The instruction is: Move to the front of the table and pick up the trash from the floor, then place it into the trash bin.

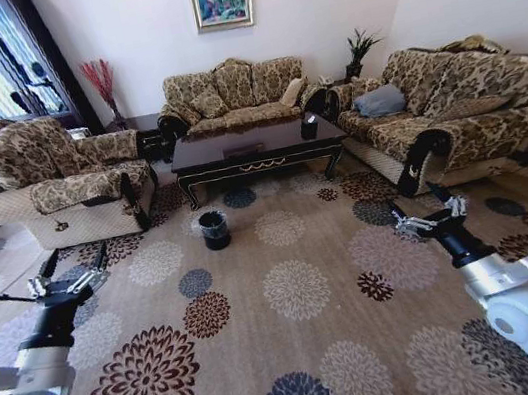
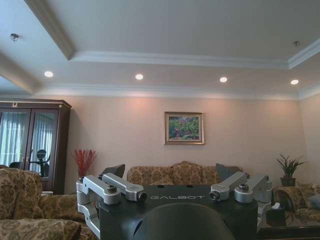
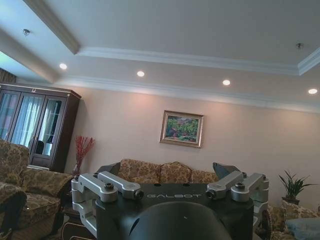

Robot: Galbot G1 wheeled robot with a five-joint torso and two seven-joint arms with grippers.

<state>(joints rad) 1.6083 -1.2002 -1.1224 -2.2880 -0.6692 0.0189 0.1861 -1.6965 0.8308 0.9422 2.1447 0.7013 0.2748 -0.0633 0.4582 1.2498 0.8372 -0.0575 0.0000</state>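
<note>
The long dark table [image 1: 255,146] stands far ahead between the sofas. The small black trash bin [image 1: 215,230] sits on the floor [image 1: 333,247] just in front of the table's left end. The trash is too small to make out on the patterned carpet. My left gripper [image 1: 75,257] [image 2: 170,172] is held up at the left, open and empty. On the right my right gripper [image 1: 417,200] [image 3: 166,169] hovers at the same height, also open and empty. Both are well short of the bin and point toward the far wall.
An armchair [image 1: 59,181] flanks the table on the left. A long sofa [image 1: 453,115] runs along the right and another sofa [image 1: 232,96] stands behind. A black box [image 1: 309,127] sits on the table. Open carpet lies between me and the bin.
</note>
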